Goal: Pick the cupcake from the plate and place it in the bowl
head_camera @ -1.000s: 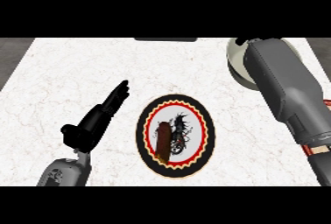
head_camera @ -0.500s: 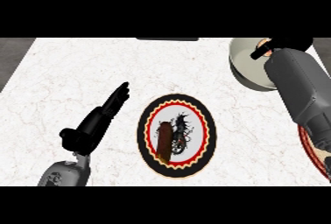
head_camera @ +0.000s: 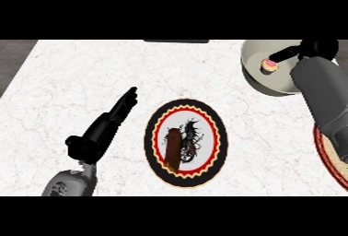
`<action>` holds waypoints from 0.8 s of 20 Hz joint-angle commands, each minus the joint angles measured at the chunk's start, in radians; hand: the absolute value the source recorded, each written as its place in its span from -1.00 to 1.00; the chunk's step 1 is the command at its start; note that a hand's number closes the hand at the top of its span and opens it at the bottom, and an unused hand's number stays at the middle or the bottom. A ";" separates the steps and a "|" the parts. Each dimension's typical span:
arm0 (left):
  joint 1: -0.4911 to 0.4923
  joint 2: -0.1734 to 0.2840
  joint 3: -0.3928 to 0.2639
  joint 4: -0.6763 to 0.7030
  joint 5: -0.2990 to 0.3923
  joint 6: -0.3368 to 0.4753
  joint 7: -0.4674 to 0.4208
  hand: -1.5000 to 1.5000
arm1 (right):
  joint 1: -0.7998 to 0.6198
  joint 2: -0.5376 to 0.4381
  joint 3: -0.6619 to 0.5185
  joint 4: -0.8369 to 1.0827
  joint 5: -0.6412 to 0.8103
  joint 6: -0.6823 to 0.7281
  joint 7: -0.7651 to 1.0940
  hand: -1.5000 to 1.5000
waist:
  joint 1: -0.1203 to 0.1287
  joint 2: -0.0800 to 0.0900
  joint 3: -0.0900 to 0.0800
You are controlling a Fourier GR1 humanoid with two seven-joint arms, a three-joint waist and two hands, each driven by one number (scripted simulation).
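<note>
While the right hand (head_camera: 314, 50) hangs over the pale grey-green round bowl (head_camera: 262, 79) at the far right corner of the white marbled counter (head_camera: 75, 78), the small pink-topped cupcake (head_camera: 269, 66) sits inside that bowl, near its middle. One black finger (head_camera: 283, 55) sticks out just above the cupcake; it is unclear whether it touches. The rest of that hand is half hidden behind the grey right forearm (head_camera: 326, 101), so whether those fingers are released or clenched cannot be told. Left hand (head_camera: 108, 122) rests at the near left of the counter, fingers straight and released, pointing to the far edge, grasping nothing. Round plate with black rim, red and cream zigzag ring (head_camera: 187, 137) lies in the counter's middle, carrying a dark brown stick-like item (head_camera: 172, 150) on a black swirl pattern. Another red-rimmed plate (head_camera: 332, 159) shows at the right edge, mostly hidden by the forearm. No readable writing or labels anywhere.
</note>
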 commanded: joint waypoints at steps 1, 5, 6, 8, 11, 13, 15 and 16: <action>-0.004 0.005 0.011 0.005 0.005 -0.014 -0.013 0.00 | 0.016 -0.039 -0.044 -0.031 -0.034 -0.101 -0.045 -1.00 | -0.009 -0.004 -0.001; 0.012 0.014 0.018 -0.049 0.031 -0.024 0.041 0.00 | 0.000 -0.043 -0.098 -0.089 -0.070 -0.255 0.007 -1.00 | -0.011 -0.010 0.000; 0.012 0.011 0.030 -0.017 0.020 -0.011 0.032 0.00 | 0.044 -0.018 -0.099 -0.113 -0.084 -0.252 0.009 -1.00 | -0.033 -0.016 -0.001; 0.054 -0.015 -0.001 0.003 -0.023 0.018 -0.026 0.00 | 0.102 -0.047 -0.158 -0.154 -0.164 -0.252 -0.072 -1.00 | -0.036 -0.015 -0.001; 0.070 -0.020 -0.010 -0.059 -0.020 0.025 0.032 0.00 | 0.154 -0.093 -0.187 -0.226 -0.218 -0.211 -0.096 -1.00 | -0.042 -0.020 -0.001; 0.089 0.039 0.058 -0.062 0.039 -0.029 0.012 0.00 | 0.249 -0.061 -0.195 -0.325 -0.245 -0.247 -0.092 -1.00 | -0.064 -0.030 -0.002; 0.074 -0.010 0.020 -0.031 -0.004 0.013 0.013 0.00 | 0.298 -0.094 -0.206 -0.414 -0.273 -0.220 -0.091 -1.00 | -0.072 -0.029 -0.003; 0.013 -0.011 0.052 0.028 -0.019 0.034 -0.006 0.00 | 0.375 -0.071 -0.210 -0.464 -0.302 -0.226 -0.149 -1.00 | -0.077 -0.026 -0.002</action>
